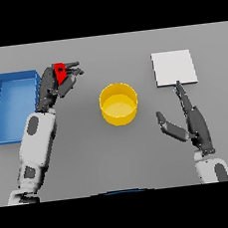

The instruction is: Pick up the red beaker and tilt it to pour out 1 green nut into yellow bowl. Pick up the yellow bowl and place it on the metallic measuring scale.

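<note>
Right hand (194, 122), nearest the viewer at about 4 o'clock of the table (116, 156): fingers straight, thumb spread wide, holding nothing, fingertips pointing toward the lower edge of the metallic measuring scale (174, 68) at 2 o'clock. Left hand (57, 85), at about 10 o'clock: fingers curled round the red beaker (59, 72), of which only a small red patch shows between them; the beaker is held up beside the blue bin (0, 106), which lies at 9 o'clock along the left edge. Whether any green nut is inside the beaker cannot be told. Yellow bowl (119, 103), near centre: upright, open, its interior apparently empty, well apart from both hands.

Handling, as judged: the beaker looks small, rigid and light, and the hand hides most of it, so its tilt is hard to read and a slow roll of the wrist is advisable. The bowl looks stiff, smooth-walled and light; a hold across the rim or round the wall suits it, kept level once it carries a nut. Nothing stands between beaker and bowl, or between bowl and scale; the right hand lies just below the scale.
</note>
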You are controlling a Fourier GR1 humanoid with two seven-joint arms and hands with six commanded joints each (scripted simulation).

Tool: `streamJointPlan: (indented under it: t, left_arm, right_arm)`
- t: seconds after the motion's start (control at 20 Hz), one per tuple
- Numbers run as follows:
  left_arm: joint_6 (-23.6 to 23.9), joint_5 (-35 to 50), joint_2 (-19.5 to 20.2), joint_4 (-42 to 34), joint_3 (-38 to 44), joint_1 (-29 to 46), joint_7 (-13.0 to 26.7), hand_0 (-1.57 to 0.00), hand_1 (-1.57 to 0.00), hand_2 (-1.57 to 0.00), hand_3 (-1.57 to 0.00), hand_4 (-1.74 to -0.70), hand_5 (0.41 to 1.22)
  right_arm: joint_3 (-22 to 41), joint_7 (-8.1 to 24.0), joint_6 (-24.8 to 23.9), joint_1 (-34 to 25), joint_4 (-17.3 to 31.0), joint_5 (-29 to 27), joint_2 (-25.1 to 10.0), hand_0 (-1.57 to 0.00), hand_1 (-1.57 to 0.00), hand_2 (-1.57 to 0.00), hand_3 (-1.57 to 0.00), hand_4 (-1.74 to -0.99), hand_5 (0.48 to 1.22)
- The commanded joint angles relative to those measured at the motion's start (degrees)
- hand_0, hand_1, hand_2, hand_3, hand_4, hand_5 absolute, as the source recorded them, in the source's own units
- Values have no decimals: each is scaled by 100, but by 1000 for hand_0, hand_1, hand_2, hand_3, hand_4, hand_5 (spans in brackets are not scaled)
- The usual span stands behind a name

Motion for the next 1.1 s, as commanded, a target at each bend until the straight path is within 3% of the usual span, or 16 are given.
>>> streamJointPlan:
  t: [0.0,0.25,0.35,0.55,0.8,1.0,1.05]
  left_arm:
    - [-12,-51,50,-51,-63,24,44,-1556,-1557,-1558,-1553,-1724,1133]
    - [-55,-500,380,-287,-529,77,153,-1562,-1562,-1563,-1559,-1730,1134]
    - [-99,-847,594,-412,-855,-28,445,-1565,-1565,-1566,-1563,-1734,1124]
    - [-317,-1598,989,-613,-1569,-336,1011,-1569,-1569,-1569,-1568,-1738,1127]
    - [-538,-2601,1154,-407,-2507,-931,1419,-1570,-1570,-1570,-1570,-1740,1162]
    - [-974,-3475,1325,-245,-3215,-1364,1554,-1571,-1571,-1571,-1571,-1741,1197]
    - [-1160,-3671,1343,-170,-3396,-1486,1611,-1571,-1571,-1571,-1571,-1689,1202]
  right_arm:
    - [5,-51,-26,-2,-30,29,-4,1,1,1,1,-1219,659]
    - [62,-39,-5,96,-104,117,-46,1,1,1,1,-1210,664]
    - [61,164,-31,-12,-28,137,-8,1,1,1,1,-1199,658]
    - [72,126,25,24,-32,124,-42,1,1,1,1,-1183,663]
    - [77,164,77,102,-171,9,10,1,1,1,1,-1181,669]
    - [88,311,56,75,-164,38,37,1,1,1,1,-1187,676]
    - [99,332,48,78,-203,41,51,1,1,1,1,-1191,675]
